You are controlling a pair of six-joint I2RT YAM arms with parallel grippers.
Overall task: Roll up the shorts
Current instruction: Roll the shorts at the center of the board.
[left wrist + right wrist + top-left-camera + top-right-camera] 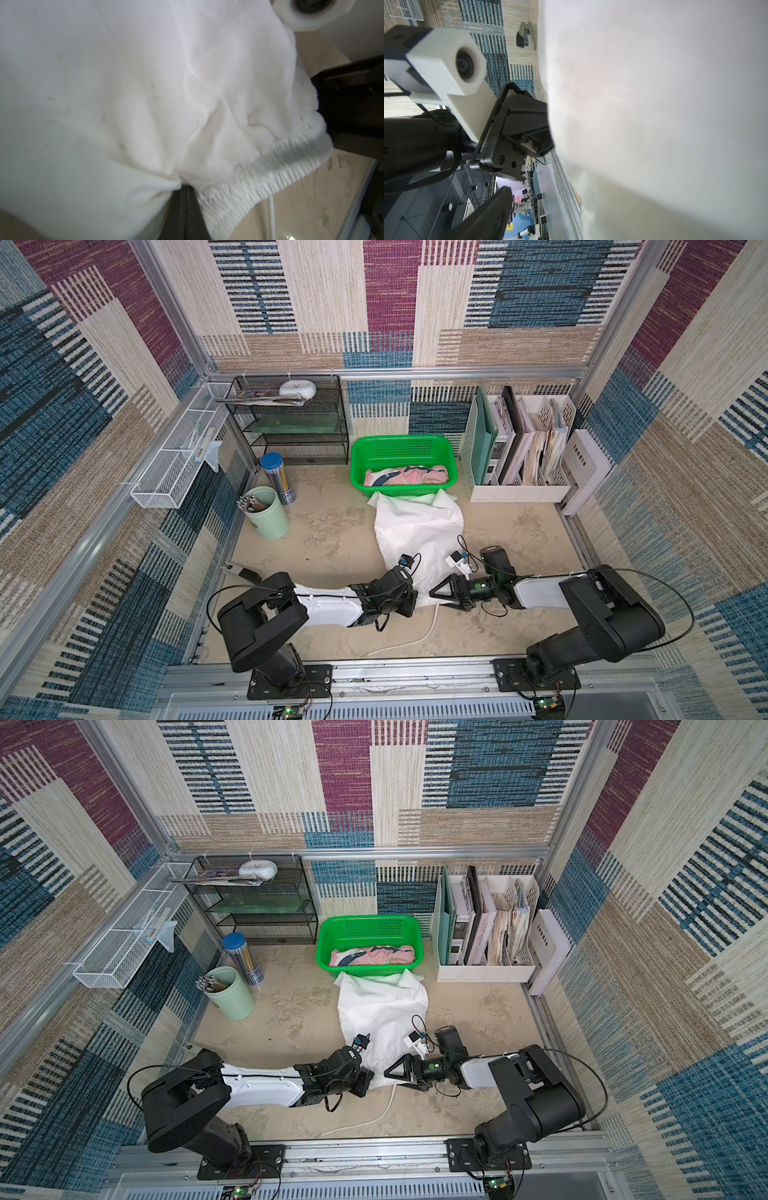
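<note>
Left wrist view: my left gripper [182,193] is clamped on a pinch of the white shorts [104,93], just beside the ribbed waistband [270,174]. In a top view those shorts lie flat on the counter [324,539], with the waistband end toward me and the leg end touching the green basket [403,440]. The pink shorts [405,477] sit inside the basket, apparently already bundled. My right gripper [436,598] is spread wide at the other waistband corner and holds nothing.

I judge the step in hand to be taking the second corner. I want the right gripper low and level with the left, so it bites both layers of elastic and not just the top one. Then I would turn both corners over evenly, or the roll will skew. The drawstring [432,620] trails loose toward me. I would tuck it in early so it does not drag.
</note>
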